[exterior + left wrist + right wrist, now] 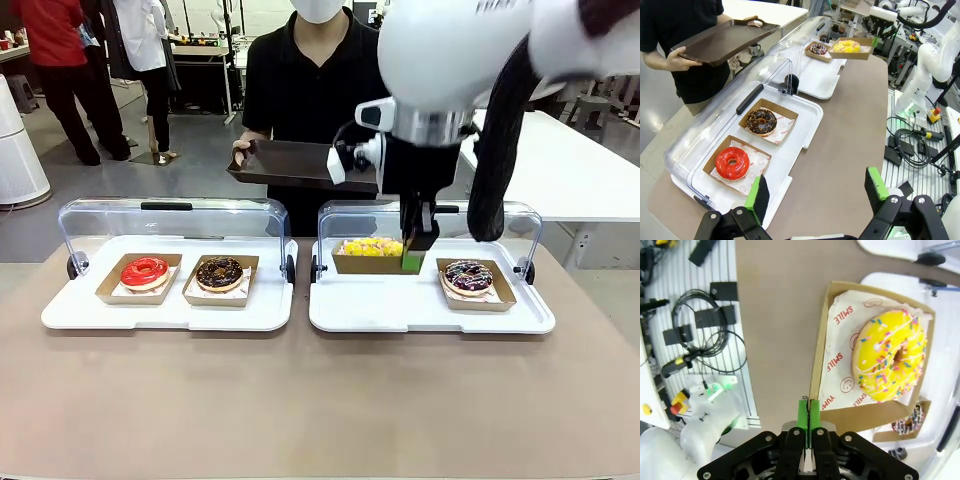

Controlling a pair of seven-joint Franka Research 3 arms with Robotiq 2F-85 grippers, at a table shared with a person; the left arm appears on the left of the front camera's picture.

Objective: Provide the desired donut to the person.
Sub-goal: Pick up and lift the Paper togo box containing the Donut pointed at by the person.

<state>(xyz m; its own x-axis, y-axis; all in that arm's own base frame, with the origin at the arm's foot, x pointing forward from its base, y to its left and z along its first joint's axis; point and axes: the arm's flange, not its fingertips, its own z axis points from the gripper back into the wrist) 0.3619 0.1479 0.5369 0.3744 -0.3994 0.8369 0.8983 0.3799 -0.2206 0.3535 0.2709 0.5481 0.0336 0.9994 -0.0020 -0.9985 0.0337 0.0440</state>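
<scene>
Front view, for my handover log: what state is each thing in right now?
right gripper: shut on the yellow donut box's rim
yellow donut box: lifted above the right white tray
left gripper: open, empty
left cover: swung open
right cover: swung open
brown tray: empty, held by the person

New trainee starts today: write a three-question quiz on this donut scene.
1. True or false: the right fingers are shut on the edge of the yellow donut's cardboard box.
2. The person holds: A) a brown tray, B) a mug, C) a paper bag.
3. How many donuts lie on the left white tray?
Key: 1 true; 2 A; 3 two.
</scene>
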